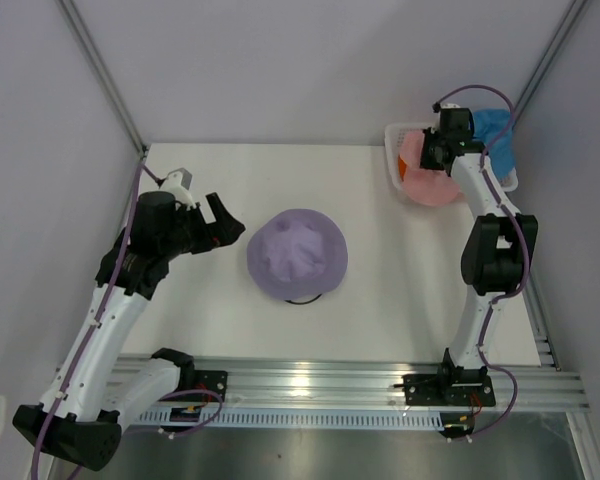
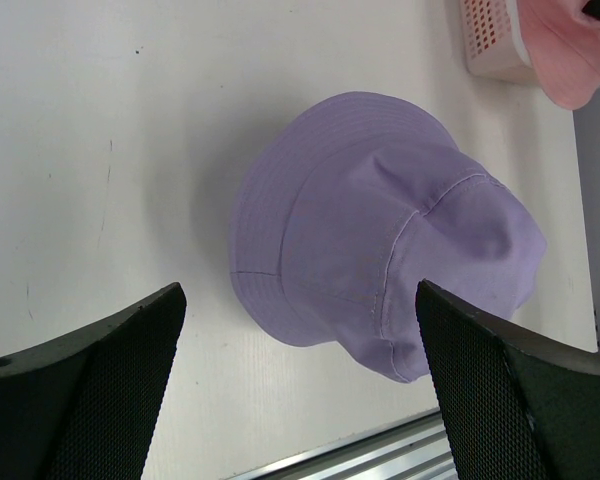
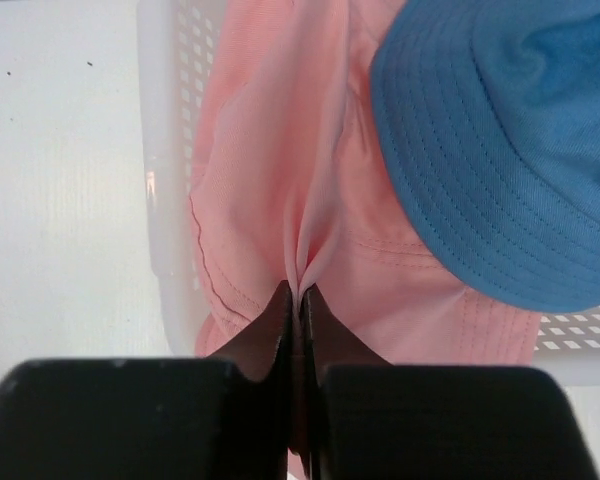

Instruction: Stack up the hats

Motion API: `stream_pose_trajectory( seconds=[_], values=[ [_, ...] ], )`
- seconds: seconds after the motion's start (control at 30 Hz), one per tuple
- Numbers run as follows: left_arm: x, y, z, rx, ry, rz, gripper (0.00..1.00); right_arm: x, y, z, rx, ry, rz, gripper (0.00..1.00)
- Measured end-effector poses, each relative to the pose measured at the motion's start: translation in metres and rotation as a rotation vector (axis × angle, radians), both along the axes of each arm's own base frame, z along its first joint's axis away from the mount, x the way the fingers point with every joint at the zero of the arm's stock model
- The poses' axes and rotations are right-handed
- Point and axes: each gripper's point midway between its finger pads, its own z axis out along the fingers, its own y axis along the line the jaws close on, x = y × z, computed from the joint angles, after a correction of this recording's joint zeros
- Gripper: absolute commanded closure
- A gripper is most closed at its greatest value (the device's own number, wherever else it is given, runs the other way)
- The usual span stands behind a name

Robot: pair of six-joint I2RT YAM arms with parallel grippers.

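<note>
The lavender hat (image 1: 297,254) sits crown up in the middle of the table, over a black wire stand whose edge shows under its near brim (image 1: 302,300). It also shows in the left wrist view (image 2: 380,230). My left gripper (image 1: 223,224) is open and empty, to the left of that hat. My right gripper (image 1: 427,155) is shut on a fold of the pink hat (image 3: 270,190) in the white mesh basket (image 1: 394,170). The blue hat (image 3: 500,150) lies beside the pink one (image 1: 425,180) in the basket (image 3: 165,200). The orange hat is partly hidden under the pink one in the basket.
The basket stands at the table's far right corner, against the right wall. Grey walls close off the back and sides. An aluminium rail (image 1: 320,385) with both arm bases runs along the near edge.
</note>
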Motion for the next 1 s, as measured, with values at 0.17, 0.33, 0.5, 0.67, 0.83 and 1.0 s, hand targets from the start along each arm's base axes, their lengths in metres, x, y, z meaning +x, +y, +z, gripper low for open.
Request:
stream_pose_trajectory(
  seconds=[0.17,0.33,0.5,0.67,0.83,1.0],
  values=[
    [-0.001,0.0,0.002,-0.003,-0.005,-0.001,0.01,0.0,0.002,0.014,0.013,-0.019,0.007,1.0],
    [-0.003,-0.001,0.005,-0.012,-0.015,-0.01,0.01,-0.002,0.019,0.084,0.06,-0.149,0.079,1.0],
    [-0.004,-0.005,0.009,-0.025,-0.027,-0.028,0.01,-0.04,0.053,0.191,0.179,-0.354,0.224,1.0],
    [-0.007,-0.005,0.016,-0.033,-0.054,-0.032,0.01,-0.09,0.094,0.283,0.32,-0.548,0.421,1.0],
    [-0.012,-0.003,0.026,-0.043,-0.095,-0.033,0.0,-0.144,0.163,0.315,0.412,-0.596,0.66,1.0],
    [-0.017,-0.007,0.032,-0.063,-0.111,-0.056,0.0,-0.216,0.253,0.292,0.496,-0.504,0.921,1.0]
  ],
)
